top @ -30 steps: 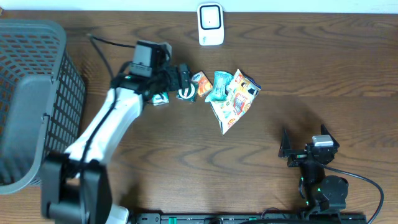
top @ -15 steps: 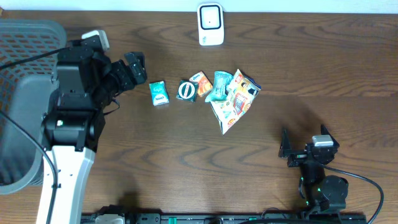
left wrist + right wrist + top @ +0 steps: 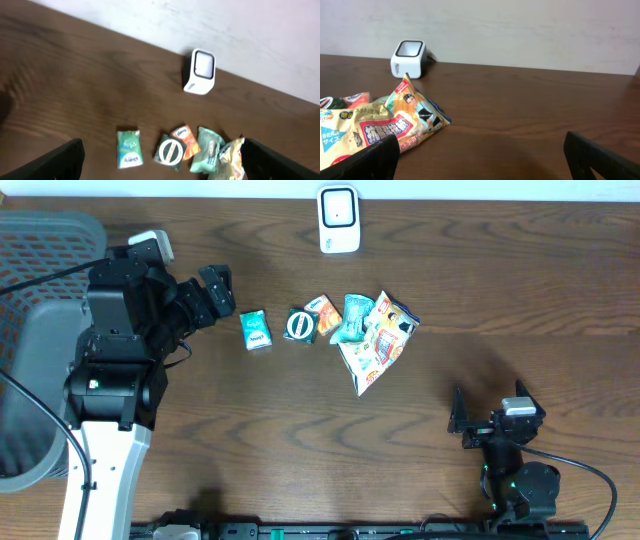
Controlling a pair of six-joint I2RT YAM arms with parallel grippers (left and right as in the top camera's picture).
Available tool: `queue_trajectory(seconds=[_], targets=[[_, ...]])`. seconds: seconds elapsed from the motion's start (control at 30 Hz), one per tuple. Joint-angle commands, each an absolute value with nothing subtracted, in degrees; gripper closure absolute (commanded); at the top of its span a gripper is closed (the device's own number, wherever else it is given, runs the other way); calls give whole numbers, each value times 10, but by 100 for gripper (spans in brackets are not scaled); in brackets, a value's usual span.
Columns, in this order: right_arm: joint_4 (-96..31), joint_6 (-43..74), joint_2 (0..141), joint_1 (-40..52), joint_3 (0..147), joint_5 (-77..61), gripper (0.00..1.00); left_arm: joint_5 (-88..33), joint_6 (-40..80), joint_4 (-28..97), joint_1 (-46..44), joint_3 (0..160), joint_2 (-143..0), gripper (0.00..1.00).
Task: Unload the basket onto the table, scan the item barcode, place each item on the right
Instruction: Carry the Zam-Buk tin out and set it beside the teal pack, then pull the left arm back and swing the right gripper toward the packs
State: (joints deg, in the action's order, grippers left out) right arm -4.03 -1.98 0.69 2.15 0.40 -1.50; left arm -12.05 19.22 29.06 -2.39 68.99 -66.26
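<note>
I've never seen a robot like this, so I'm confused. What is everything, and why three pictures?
These are two robot arms with two-finger claws. One picture looks down from above: the left gripper and right gripper are both open, holding nothing. The other two come from cameras on each wrist; the dark corner shapes are the claw's fingers. On the table lie small snack packets, a big snack bag and a white scanner. A grey basket stands at the left.
</note>
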Motion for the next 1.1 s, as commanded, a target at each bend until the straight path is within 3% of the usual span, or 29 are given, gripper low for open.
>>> queue_trajectory(seconds=[0.0, 0.63, 1.07], targets=[[-43, -24, 3, 19, 3, -12, 1, -117, 182, 309, -22, 700, -663, 2], [-43, -24, 3, 19, 3, -12, 1, -117, 182, 422, -22, 699, -663, 2], [-43, -24, 3, 19, 3, 0, 1, -117, 182, 433, -22, 699, -663, 2]])
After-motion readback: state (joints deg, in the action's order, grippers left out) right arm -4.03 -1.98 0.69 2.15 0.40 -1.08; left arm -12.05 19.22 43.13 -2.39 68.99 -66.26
